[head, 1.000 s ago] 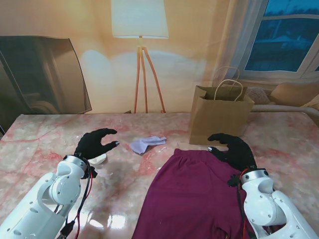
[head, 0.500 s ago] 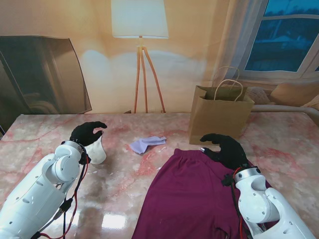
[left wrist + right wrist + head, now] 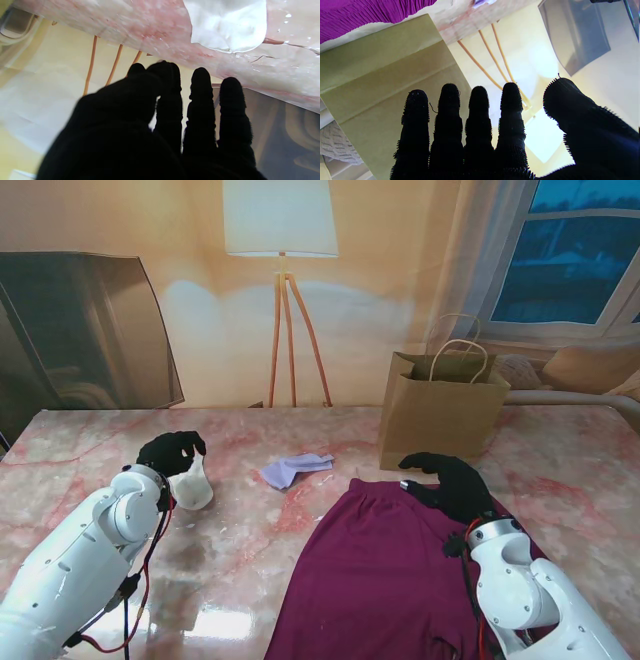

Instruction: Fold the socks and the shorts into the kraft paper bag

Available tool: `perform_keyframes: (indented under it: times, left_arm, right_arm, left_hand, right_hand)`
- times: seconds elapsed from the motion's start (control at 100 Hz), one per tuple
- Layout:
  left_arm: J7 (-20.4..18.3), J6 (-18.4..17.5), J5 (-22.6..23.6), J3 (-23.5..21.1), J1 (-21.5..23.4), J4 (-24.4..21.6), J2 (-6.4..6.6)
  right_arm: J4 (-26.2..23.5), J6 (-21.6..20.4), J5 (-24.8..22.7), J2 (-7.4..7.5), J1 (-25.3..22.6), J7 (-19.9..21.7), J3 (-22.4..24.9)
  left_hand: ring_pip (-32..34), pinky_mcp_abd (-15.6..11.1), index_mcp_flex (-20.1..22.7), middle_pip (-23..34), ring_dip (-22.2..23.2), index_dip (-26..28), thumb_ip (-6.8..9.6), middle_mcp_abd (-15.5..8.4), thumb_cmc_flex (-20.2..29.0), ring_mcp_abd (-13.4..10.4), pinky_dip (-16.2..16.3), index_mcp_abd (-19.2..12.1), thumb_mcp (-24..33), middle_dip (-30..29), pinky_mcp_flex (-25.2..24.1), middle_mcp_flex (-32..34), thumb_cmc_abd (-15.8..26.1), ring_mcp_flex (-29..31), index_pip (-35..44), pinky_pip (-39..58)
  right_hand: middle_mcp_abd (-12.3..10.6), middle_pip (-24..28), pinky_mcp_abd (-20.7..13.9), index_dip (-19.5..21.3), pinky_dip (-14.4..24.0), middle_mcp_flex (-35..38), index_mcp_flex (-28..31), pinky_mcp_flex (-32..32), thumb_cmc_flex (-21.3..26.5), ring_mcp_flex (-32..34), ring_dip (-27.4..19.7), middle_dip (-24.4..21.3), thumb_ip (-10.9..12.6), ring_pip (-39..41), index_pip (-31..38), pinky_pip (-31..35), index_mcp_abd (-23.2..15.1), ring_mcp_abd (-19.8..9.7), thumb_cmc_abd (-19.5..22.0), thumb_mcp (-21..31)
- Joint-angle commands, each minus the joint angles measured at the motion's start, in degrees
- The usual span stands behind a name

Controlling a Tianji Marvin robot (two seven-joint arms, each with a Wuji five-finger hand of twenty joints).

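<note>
2 socks lie apart: we hover our left hand (image 3: 172,452), fingers loosely curled on nothing, right over the white sock (image 3: 193,486); the lilac sock (image 3: 292,469) lies rightward. Our right hand (image 3: 450,483), fingers spread, hovers above the maroon shorts' (image 3: 380,575) waistband, near the kraft paper bag (image 3: 440,412).

Maroon fabric shorts (image 3: 385,575): lower part cut off by frame edge. White sock (image 3: 193,488) partly hidden behind black-gloved left hand (image 3: 172,452); grasp contact unclear.
</note>
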Motion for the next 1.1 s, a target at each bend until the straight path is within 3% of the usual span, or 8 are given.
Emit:
perform_keyframes:
  times: [0.0, 0.15, 0.33, 0.53, 0.68, 0.95, 1.06, 1.09]
  left_arm:
    - [-1.22, -0.56, 0.27, -0.26, 0.80, -0.35, 0.36]
    - [-1.22, -0.90, 0.92, -0.55, 0.69, 0.73, 0.59]
    - [0.63, -0.85, 0.92, 0.71, -2.30, 5.38, 0.33]
    - [0.86, -0.89, -1.87, 4.52, -7.43, 12.43, -0.48]
    - [3.39, -1.50, -6.17, 7.43, -11.35, 18.96, -2.41]
    - [4.40, -3.99, -11.32, 15.74, -19.28, 32.75, -5.61]
    - [4.70, -4.77, -12.34, 18.88, -21.56, 37.01, -6.77]
    - [4.45, -4.81, -12.48, 19.62, -22.02, 37.80, -6.94]
  right_arm:
    - [0.33, 0.11, -0.01, -0.03, -0.04, 0.24, -0.46]
    - [0.51, 0.13, 0.13, -0.06, 0.31, 0.15, -0.92]
    - [0.66, 0.00, -0.09, 0.00, 0.23, 0.29, -1.12]
    - [0.72, 0.40, -0.04, 0.06, 0.21, 0.65, -1.20]
    - [0.92, 0.32, 0.03, 0.16, 0.75, 1.28, -1.33]
    - [1.39, 0.38, 0.47, 0.24, 1.50, 2.05, -1.60]
    - [1.49, 0.57, 0.68, 0.30, 1.87, 2.57, -1.67]
    - [1.58, 0.61, 0.78, 0.31, 2.03, 2.72, -1.70]
  left_hand:
    - [4.66, 0.66, -0.31, -0.92, 4.38, 3.16, -3.04, -2.10, -1.43, 0.71, 4.26, -3.05, -0.30, 7.61, 1.75, 3.26, -2.86, 2.32, 5.23, 5.00]
    - [4.72, 1.38, -0.24, -2.09, -3.31, 1.23, -3.08, -1.81, -5.62, 0.14, 4.12, -3.87, -2.98, 7.85, 1.79, 4.17, -1.64, 2.02, 6.89, 3.88]
    - [-10.06, 1.11, 0.46, -4.24, -20.91, 0.04, -2.80, 0.65, -5.20, -1.45, -1.41, -2.72, -6.01, -29.13, -0.07, -13.02, 0.97, -4.40, 9.17, -1.17]
    - [-19.54, 2.79, -3.56, -6.38, -32.08, 4.27, -2.87, -0.02, -0.22, -1.94, -4.00, -4.21, -11.25, -37.73, -8.47, -21.68, 6.36, -15.23, 9.36, -11.55]
    - [-19.10, 2.99, -11.58, -5.49, -32.73, -4.21, 1.71, -0.73, 4.54, -1.84, -4.02, 2.47, -8.87, -37.94, -10.15, -20.27, 15.99, -13.93, -11.23, -14.28]
    - [-17.46, 2.12, -14.66, -5.41, -31.50, -17.00, 2.63, -2.48, 13.27, -2.88, -3.91, 6.96, -11.67, -39.39, -10.39, -23.57, 19.10, -11.83, -27.47, -15.15]
    - [-11.67, 1.64, -15.74, -5.34, -26.08, -18.07, 2.80, -2.18, 13.10, -1.05, -0.70, 7.41, -13.49, -40.46, -9.16, -25.97, 19.46, -7.31, -28.94, -11.25]
    - [-9.55, 1.53, -15.93, -5.06, -17.85, -18.35, 1.31, -1.98, 13.86, -0.41, 0.89, 7.93, -14.60, -40.67, -8.48, -25.83, 18.35, -5.05, -29.28, -9.73]
  right_hand:
    - [-0.01, 0.81, 0.58, -0.20, 2.29, 0.15, -1.57, -0.29, -0.68, -1.13, 1.28, 0.65, 2.67, 0.02, -0.24, 1.61, 0.17, -0.54, 1.04, -0.73]
    - [-0.02, 0.91, 0.73, -0.19, 2.45, 0.20, -1.54, -0.33, -0.60, -1.08, 1.35, 0.68, 2.66, 0.06, -0.18, 1.62, 0.18, -0.61, 1.04, -0.63]
    - [0.00, 0.99, 0.84, -0.18, 2.66, 0.21, -1.47, -0.32, -0.75, -1.18, 1.41, 0.71, 2.61, 0.06, -0.10, 1.74, 0.10, -0.54, 1.16, -0.69]
    - [0.01, 1.12, 0.93, -0.16, 2.88, 0.27, -1.30, -0.31, -0.62, -1.17, 1.51, 0.77, 2.61, 0.13, -0.01, 1.85, 0.05, -0.47, 1.21, -0.66]
    - [-0.02, 1.31, 0.88, -0.15, 3.02, 0.38, -1.24, -0.26, -0.56, -1.11, 1.61, 0.85, 2.61, 0.23, 0.03, 1.95, -0.03, -0.42, 1.41, -0.67]
    - [-0.09, 1.73, 0.94, -0.07, 3.28, 0.64, -0.95, -0.10, -0.37, -0.91, 1.80, 1.07, 2.54, 0.45, 0.27, 2.20, -0.08, -0.38, 1.90, -0.54]
    - [-0.13, 1.86, 1.05, -0.07, 3.37, 0.75, -0.93, -0.09, -0.37, -0.81, 1.89, 1.15, 2.50, 0.54, 0.31, 2.28, -0.12, -0.30, 2.01, -0.54]
    - [-0.13, 1.90, 1.07, -0.06, 3.42, 0.78, -0.87, -0.05, -0.42, -0.74, 1.94, 1.19, 2.49, 0.61, 0.35, 2.35, -0.14, -0.19, 2.10, -0.58]
